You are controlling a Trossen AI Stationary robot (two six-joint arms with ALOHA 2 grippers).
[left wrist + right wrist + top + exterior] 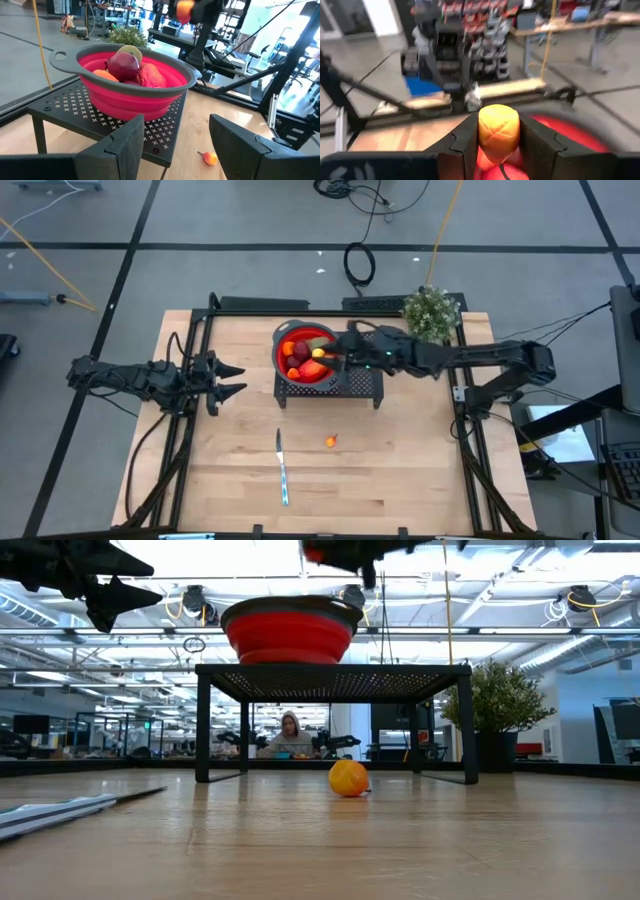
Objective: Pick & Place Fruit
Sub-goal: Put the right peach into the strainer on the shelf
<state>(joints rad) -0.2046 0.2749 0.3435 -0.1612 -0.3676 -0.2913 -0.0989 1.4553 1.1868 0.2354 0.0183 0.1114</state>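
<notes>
In the high view, the right end effector [330, 354] is hanging over the red bowl [283, 338] on the black stand [360, 383], gripping a small orange fruit [319, 353]. The left end effector [232, 379] is waiting open at the left of the stand. Another orange fruit [331, 441] is lying on the table [420, 470] near the knife [282, 468].

In the low view, this loose fruit [348, 778] is sitting in front of the stand [335, 673].

In the left wrist view, the bowl [165, 85] is holding several fruit pieces [134, 71].

In the right wrist view, the fingers [540, 142] are closing on the held fruit [498, 131].
</notes>
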